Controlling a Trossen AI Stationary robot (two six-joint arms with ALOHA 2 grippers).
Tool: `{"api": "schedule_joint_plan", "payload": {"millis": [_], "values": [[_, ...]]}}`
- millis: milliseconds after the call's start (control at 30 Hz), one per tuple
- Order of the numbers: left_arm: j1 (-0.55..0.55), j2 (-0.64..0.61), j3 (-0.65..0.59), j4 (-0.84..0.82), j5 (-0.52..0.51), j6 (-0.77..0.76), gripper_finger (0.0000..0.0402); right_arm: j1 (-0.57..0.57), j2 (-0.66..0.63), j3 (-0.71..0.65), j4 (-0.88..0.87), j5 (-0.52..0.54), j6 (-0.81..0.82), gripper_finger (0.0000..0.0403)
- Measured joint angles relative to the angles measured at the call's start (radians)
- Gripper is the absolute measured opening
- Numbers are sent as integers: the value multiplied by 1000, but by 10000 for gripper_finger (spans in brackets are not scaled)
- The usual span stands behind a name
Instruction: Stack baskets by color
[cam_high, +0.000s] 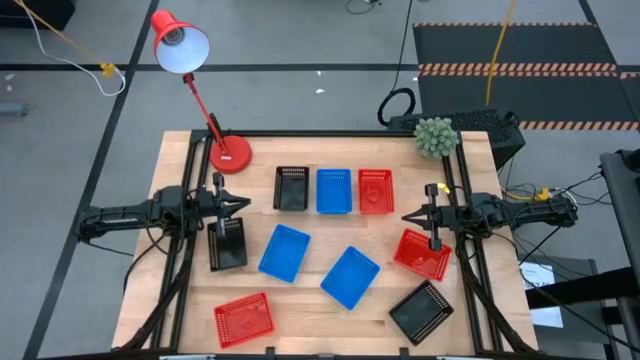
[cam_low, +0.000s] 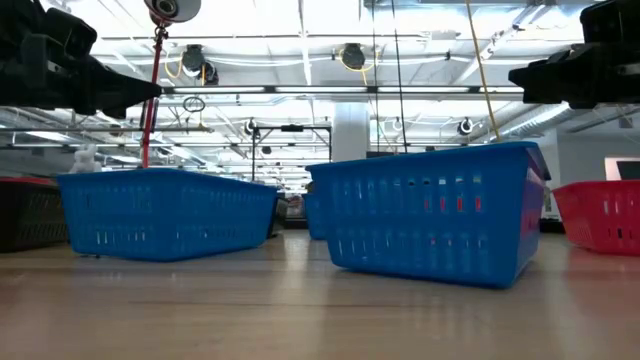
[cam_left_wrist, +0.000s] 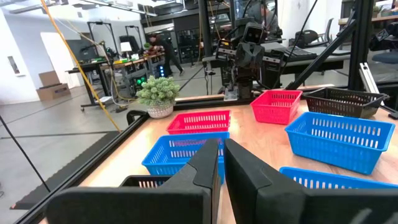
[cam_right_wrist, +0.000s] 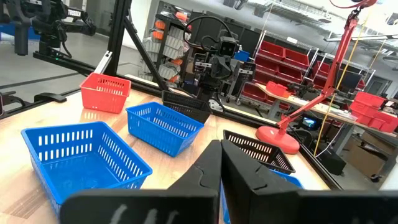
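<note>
Step in hand: start of sorting; no basket is stacked on another, none is held.
Left gripper (cam_high: 243, 205): fingers pressed almost together, pinching nothing; hovers at the table's left side, just above a black basket (cam_high: 227, 243).
Right gripper (cam_high: 408, 217): fingers pressed together, empty; hovers at the right side, near a red basket (cam_high: 421, 253).
Basket count: nine in all; three black, three blue, three red.
Far row: black basket (cam_high: 291, 188), blue basket (cam_high: 334, 191), red basket (cam_high: 376, 190), side by side, each apart from its neighbour.
Loose blue: one (cam_high: 285, 252) left of centre, one (cam_high: 350, 277) right of centre, both skewed.
Loose red: one by the right gripper, one (cam_high: 243, 320) at the near left edge.
Loose black: one under the left gripper, one (cam_high: 421, 311) at the near right.
Next move, judged: a gripper must spread its fingers, descend on the wall of the nearest loose basket, then carry it onto the same-coloured basket in the row.
Other items: red desk lamp (cam_high: 230, 154), one; small potted plant (cam_high: 435, 136), one.
</note>
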Motion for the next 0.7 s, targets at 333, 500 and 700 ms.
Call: {"api": "schedule_joint_plan", "payload": {"millis": [333,500,700], "values": [[0,0,0,0,0,0,31,0,0,0,0,0,0,0],[0,0,0,0,0,0,31,0,0,0,0,0,0,0],[0,0,0,0,0,0,31,0,0,0,0,0,0,0]]}}
